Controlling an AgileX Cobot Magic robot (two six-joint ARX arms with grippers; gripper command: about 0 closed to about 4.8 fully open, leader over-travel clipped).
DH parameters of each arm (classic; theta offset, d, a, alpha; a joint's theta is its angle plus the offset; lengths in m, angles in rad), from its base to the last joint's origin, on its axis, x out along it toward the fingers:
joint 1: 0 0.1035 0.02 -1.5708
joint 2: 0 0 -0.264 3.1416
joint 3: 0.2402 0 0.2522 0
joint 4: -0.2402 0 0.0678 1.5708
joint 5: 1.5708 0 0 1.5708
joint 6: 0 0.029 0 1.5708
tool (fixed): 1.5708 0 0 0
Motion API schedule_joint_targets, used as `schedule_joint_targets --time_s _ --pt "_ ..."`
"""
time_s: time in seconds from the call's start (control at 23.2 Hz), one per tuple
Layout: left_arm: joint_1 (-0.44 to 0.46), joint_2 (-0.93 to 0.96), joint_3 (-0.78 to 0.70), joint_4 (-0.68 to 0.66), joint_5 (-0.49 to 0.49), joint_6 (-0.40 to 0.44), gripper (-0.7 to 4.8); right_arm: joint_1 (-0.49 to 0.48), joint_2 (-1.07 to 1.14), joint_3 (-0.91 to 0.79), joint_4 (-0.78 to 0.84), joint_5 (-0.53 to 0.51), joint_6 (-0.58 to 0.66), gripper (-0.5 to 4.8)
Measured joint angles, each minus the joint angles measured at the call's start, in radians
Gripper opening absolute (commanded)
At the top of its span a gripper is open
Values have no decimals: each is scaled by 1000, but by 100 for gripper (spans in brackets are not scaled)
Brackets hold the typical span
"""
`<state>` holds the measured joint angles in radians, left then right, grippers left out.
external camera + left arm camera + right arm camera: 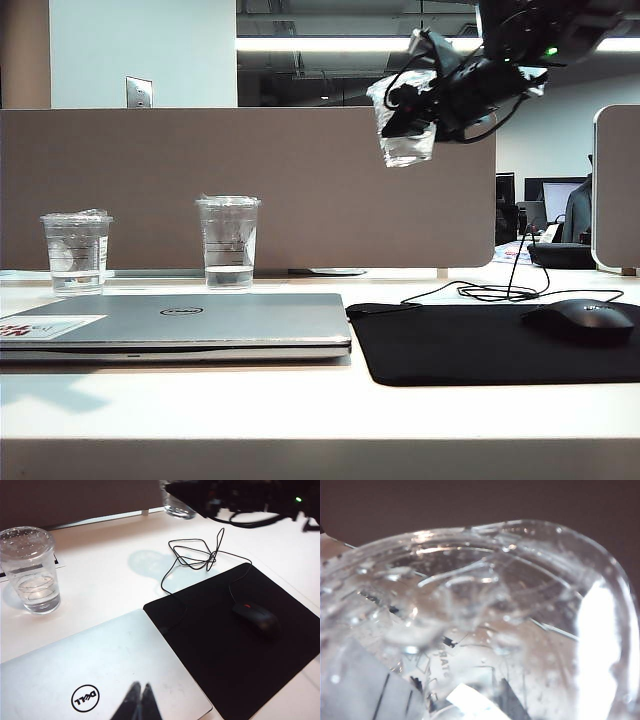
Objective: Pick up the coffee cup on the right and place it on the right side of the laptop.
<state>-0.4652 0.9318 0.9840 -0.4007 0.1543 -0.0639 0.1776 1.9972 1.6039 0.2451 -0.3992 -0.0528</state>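
I see the right end effector point(415, 112) clamped on the coffee cup point(405, 125), high in the air above the black mouse mat point(480, 345), well clear of the table point(300, 400). The cup hangs tilted, its long axis leaning off vertical, base lowest with a little clear liquid pooled there. Close up, its crinkled clear plastic point(485, 620) fills my right wrist view. The left end effector point(140, 702) hovers high on the near side of the flat silver-grey laptop point(200, 325), its dark fingertips drawn together on nothing.
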Motion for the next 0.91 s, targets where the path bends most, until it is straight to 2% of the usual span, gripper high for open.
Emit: schedule_joint_targets --time_s 0.26,0.34,0.6,0.91 --pt "0 0 0 0 0 0 -5 0 -120 -243 146 2 0 207" --pt "0 0 0 0 0 0 -5 0 -187 -399 245 -2 1 207" --pt "0 0 0 0 0 0 -5 0 -240 -681 503 -2 77 207" --pt "0 0 0 0 0 0 -5 19 -240 -857 632 6 101 207"
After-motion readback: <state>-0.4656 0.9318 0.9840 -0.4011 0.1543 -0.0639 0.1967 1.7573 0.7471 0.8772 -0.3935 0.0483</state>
